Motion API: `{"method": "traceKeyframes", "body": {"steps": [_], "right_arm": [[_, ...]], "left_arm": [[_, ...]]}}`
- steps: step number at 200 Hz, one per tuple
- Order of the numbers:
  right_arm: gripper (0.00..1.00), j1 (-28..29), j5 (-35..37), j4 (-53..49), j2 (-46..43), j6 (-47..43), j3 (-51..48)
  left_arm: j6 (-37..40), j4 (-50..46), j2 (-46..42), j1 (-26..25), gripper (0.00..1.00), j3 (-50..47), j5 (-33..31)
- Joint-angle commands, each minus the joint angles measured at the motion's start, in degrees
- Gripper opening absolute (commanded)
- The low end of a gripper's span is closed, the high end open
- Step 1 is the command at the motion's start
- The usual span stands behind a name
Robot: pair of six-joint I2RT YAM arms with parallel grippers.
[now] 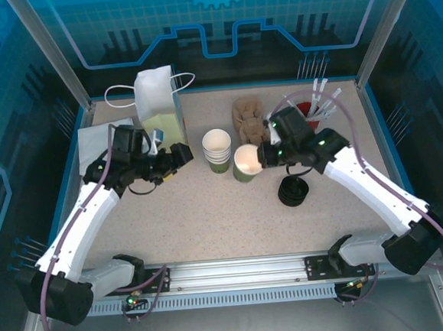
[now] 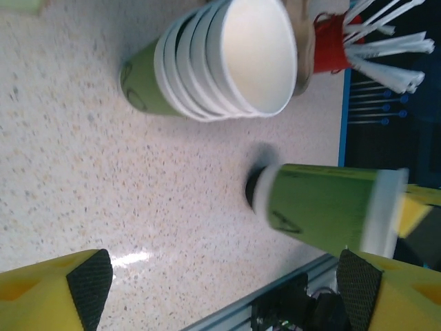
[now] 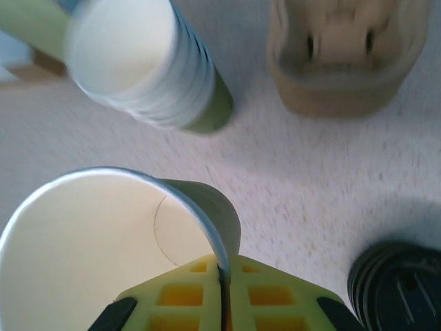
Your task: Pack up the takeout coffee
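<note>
Cup stack [image 1: 217, 150] beside takeout coffee [image 1: 246, 162].

The takeout coffee [image 2: 324, 207] at the right fingers [image 3: 186, 296] is olive green outside with a thin dark line mark, cream inside, pale at the rim. Those fingers are yellow with black pads. Beyond them, the stacked cups [image 1: 217, 150] are white over a green base and the carrier [image 1: 246, 114] is tan. Beside them are black lids [image 1: 293, 191]. The counter [image 1: 226, 226] is beige, finely speckled. The left fingers [image 2: 89, 279] are yellow and black too.
</note>
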Motion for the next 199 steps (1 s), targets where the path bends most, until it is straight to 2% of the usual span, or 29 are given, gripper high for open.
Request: {"method": "traceKeyframes", "body": {"steps": [1, 39, 82, 121, 152, 199], "right_arm": [[0.09, 3.5, 3.7, 2.9, 2.6, 1.5, -3.6], [0.09, 6.4, 5.9, 5.2, 11.2, 1.1, -3.8], [0.10, 7.2, 8.1, 7.9, 15.5, 0.2, -4.2], [0.15, 7.3, 7.7, 8.1, 17.3, -0.2, -4.3], [0.35, 7.2, 7.8, 7.3, 15.1, -0.1, -4.4], [0.48, 4.6, 9.3, 0.7, 6.5, -2.5, -2.8]], "left_arm": [[-3.1, 4.2, -1.5, -1.2, 0.90, -4.3, 2.9], [-4.1, 6.5, -2.1, -1.3, 0.99, -10.4, 1.9], [-3.3, 7.1, -0.7, -1.4, 0.99, -11.9, 1.8], [-2.9, 6.9, 0.2, -1.4, 0.99, -12.0, 1.5], [-3.0, 7.1, 0.2, -1.6, 0.99, -11.9, 1.7], [-3.0, 7.3, -0.1, -3.3, 0.99, -10.7, 2.3]]}}
